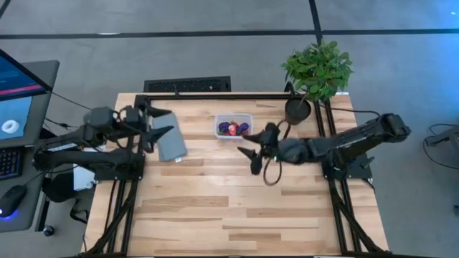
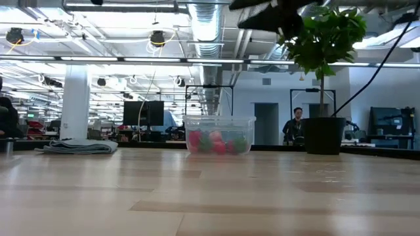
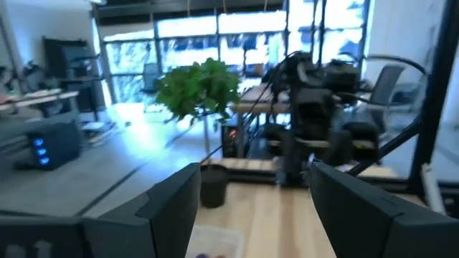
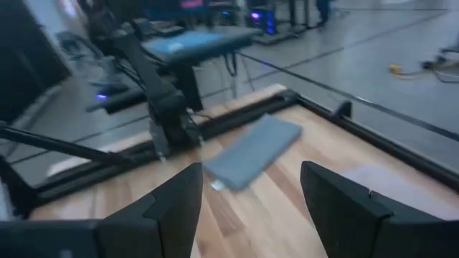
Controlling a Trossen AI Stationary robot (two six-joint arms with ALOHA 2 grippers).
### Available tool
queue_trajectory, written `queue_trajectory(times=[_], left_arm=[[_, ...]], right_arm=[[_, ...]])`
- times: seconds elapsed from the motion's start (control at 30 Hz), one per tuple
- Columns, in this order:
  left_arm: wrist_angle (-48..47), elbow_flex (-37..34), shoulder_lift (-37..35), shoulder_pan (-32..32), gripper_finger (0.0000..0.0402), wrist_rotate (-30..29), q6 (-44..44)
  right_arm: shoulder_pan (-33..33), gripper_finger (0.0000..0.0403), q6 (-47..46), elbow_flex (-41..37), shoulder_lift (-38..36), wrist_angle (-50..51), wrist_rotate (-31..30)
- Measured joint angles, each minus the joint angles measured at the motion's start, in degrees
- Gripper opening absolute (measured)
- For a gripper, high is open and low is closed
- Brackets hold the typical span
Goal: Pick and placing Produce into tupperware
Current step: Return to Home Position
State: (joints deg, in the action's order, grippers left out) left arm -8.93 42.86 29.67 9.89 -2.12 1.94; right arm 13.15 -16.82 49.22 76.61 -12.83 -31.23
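Reference for this entry: the tupperware point(image 1: 234, 117), a clear tub standing upright and uncovered on the wooden table point(image 1: 215, 208).

Produce point(image 1: 233, 129): we find it inside the tupperware, a heap of red, pink, purple and green pieces on the floor of the tub. From table height the heap reaches roughly halfway up the walls. We cannot count single pieces.

Right gripper point(image 1: 257, 143): seen from overhead, it is just right of the tupperware and a little nearer the table's front edge, with no contact. Its fingers are spread wide with nothing between them, and its wrist camera shows the same gap. From table height we see a dark part of this arm well above the tupperware's rim.

Left gripper point(image 1: 163, 123): left of the tupperware and well apart from it, over the end of the folded grey cloth point(image 1: 172, 147) that lies farther from the tub. Its fingers are also spread and hold nothing.

The cloth lies flat on the table left of the tupperware. It is near but not touching, and sits slightly askew to it.

Potted plant point(image 1: 318, 68): right of the tupperware and a little farther back. The pot is near the tub but apart from it.

A person point(image 2: 296, 124) stands in the room far behind the tupperware.
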Motion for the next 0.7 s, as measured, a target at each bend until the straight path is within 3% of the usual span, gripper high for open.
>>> queue_trajectory(times=[0.17,0.33,0.5,0.7], left_arm=[[13.55,-13.46,-4.6,-1.22,0.025,0.27,-5.56],[20.81,-20.59,-8.38,-2.8,0.025,0.28,-7.25],[20.14,-21.43,-12.84,-3.26,0.025,-1.05,-5.29],[12.96,-21.43,-20.29,-3.26,0.025,-1.7,-4.38]], right_arm=[[-7.1,0.026,1.86,0.01,-4.39,-0.76,10.0],[-10.4,0.026,3.75,-0.58,-8.24,-1.38,13.99],[-12.28,0.026,4.62,-9.44,-16.14,-8.79,14.69],[-11.95,0.026,4.62,-23.59,-31.91,-18.06,13.76]])
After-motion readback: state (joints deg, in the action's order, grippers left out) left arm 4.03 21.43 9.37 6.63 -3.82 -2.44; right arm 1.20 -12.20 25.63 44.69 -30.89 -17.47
